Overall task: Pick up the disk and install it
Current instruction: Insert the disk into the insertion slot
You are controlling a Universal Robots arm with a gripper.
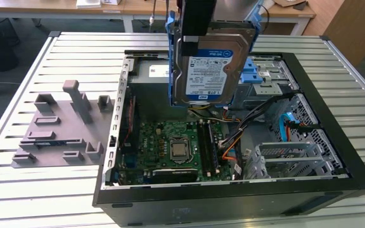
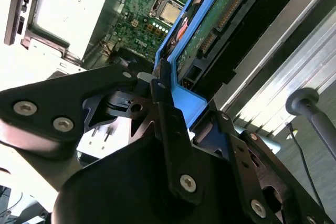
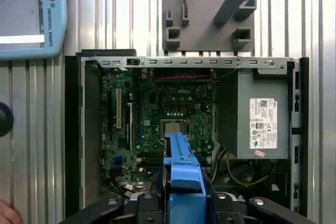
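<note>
the pincer (image 1: 198, 29) holds the disk (image 1: 212, 66) upright above the open computer case (image 1: 233, 209).

The disk (image 1: 213, 66) hangs above the open computer case (image 1: 233, 205) — a fixture block (image 1: 59, 140) lies beside the case on the table (image 1: 30, 202), at the exterior view's left.

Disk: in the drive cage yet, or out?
Out. The disk hangs upright in the gripper above the open case, apart from the drive cage.

Fingers (image 2: 167, 119) clamp the disk (image 2: 210, 22).
</note>
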